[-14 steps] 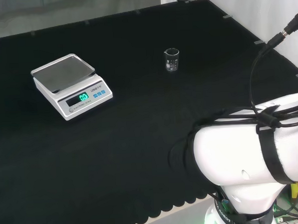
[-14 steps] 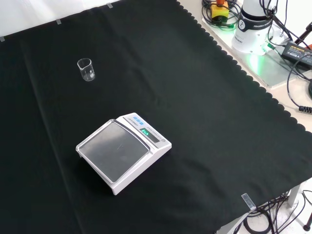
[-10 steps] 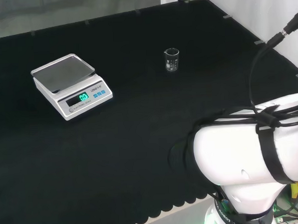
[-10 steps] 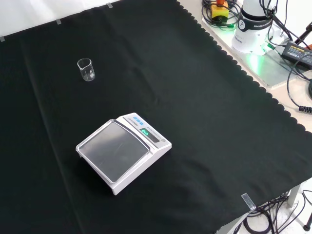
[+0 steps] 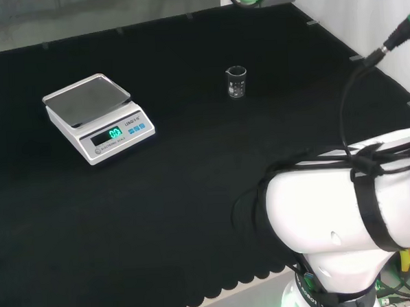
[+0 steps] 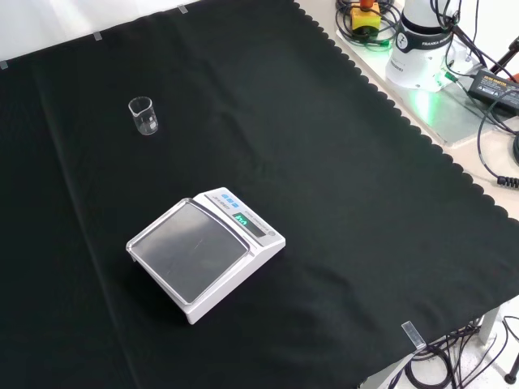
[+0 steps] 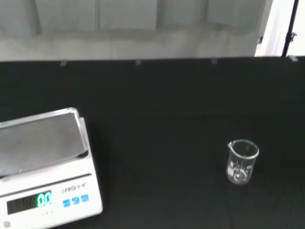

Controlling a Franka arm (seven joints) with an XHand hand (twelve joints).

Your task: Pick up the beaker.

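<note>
Whether the hand is open, closed or clamped on anything cannot be told. In the head view the arm's big white link [image 5: 345, 208], wrapped with black straps and cables, stands at the counter's near right corner. In the front view the arm's white base [image 6: 422, 40] sits just off the cloth's scalloped edge, on a grey plate lit green.

The beaker [image 5: 236, 82] stands upright on the black cloth of the counter [image 5: 192, 168], free of any contact. It is small, of clear glass, with white markings on its wall and a pouring lip at its rim. In the head view it sits toward the far edge, right of the middle. In the front view the beaker [image 6: 143, 116] sits near the far left corner of the counter [image 6: 340, 162], well apart from the scalloped edge. The wrist view shows the beaker [image 7: 242, 161] on bare cloth with the counter's [image 7: 167, 95] far edge behind it.

A white scale [image 5: 96, 116] with a grey metal pan, a green lit display and blue buttons rests toward the counter's left edge in the head view, well apart from the beaker. In the front view the scale [image 6: 203, 251] lies nearer the cloth's near edge, turned at an angle. The wrist view has the scale [image 7: 45, 167] close by, its display side facing the camera.
</note>
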